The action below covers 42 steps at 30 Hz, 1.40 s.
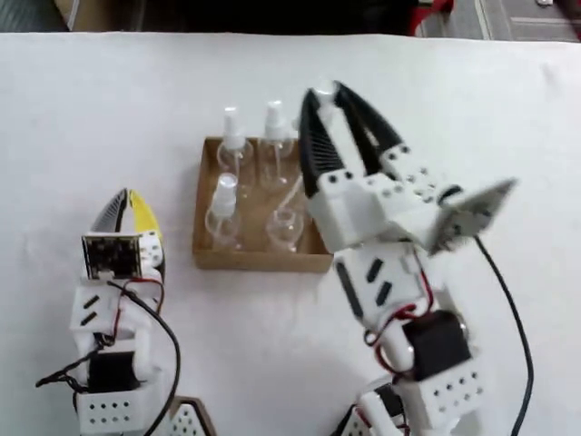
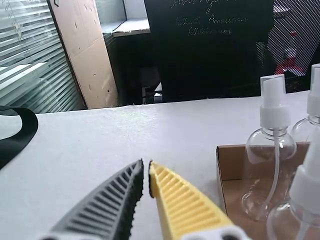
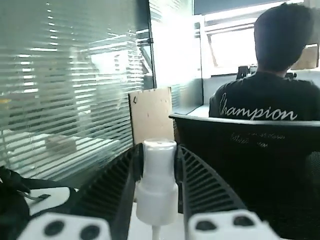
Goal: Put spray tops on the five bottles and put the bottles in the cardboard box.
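An open cardboard box (image 1: 261,257) sits mid-table holding clear bottles. Two at its back (image 1: 232,145) (image 1: 275,136) and one at the front left (image 1: 222,211) wear white spray tops. The front-right bottle (image 1: 285,229) looks bare-necked. My right gripper (image 1: 326,89) hangs raised over the box's back right corner, shut on a white spray top (image 1: 324,96). The right wrist view has that spray top (image 3: 158,185) clamped between the black fingers (image 3: 115,185). My left gripper (image 1: 130,202), grey and yellow, rests shut left of the box, its tips (image 2: 146,172) touching, near a capped bottle (image 2: 271,150).
White cloth (image 1: 109,100) covers the table, with bare room to the left, behind and right of the box. A cardboard panel (image 2: 82,50) leans beyond the far edge. A black curved object (image 2: 20,131) lies off to one side. Cables trail from both arm bases.
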Available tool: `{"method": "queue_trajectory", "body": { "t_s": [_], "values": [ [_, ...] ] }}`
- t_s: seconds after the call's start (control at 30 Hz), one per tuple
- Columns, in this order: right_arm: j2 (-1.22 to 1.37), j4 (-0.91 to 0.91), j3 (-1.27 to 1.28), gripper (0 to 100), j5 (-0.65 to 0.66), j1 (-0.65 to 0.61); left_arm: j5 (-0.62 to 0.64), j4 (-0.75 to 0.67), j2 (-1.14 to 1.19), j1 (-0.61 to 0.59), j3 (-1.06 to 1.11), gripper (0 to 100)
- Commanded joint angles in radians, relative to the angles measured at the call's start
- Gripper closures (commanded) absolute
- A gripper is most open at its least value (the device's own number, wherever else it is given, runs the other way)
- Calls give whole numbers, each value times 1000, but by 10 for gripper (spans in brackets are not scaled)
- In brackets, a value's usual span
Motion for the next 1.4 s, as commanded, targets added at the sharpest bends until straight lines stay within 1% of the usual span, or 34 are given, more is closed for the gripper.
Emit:
{"method": "queue_trajectory", "body": {
  "t_s": [0.0,0.1,0.17,0.33,0.6,0.73,0.87,1.37],
  "values": [
    [42,-151,48,982,227,-35,-8,-26,-10,-12,-3,976],
    [45,-194,133,982,410,-88,-8,-28,-10,-12,-3,976],
    [18,-202,187,982,448,-136,-8,-28,-10,-10,-5,976],
    [-58,-203,230,982,448,-193,-8,-28,-10,-8,-5,976],
    [-42,-205,245,982,446,-196,-8,-28,-10,-8,-5,976],
    [-21,-269,293,982,446,-229,-8,-28,-10,-8,-5,976],
    [-12,-354,330,982,446,-228,-8,-28,-10,-8,-5,976],
    [-7,-364,459,982,446,-223,-8,-28,-10,-8,-5,976]
  ]
}}
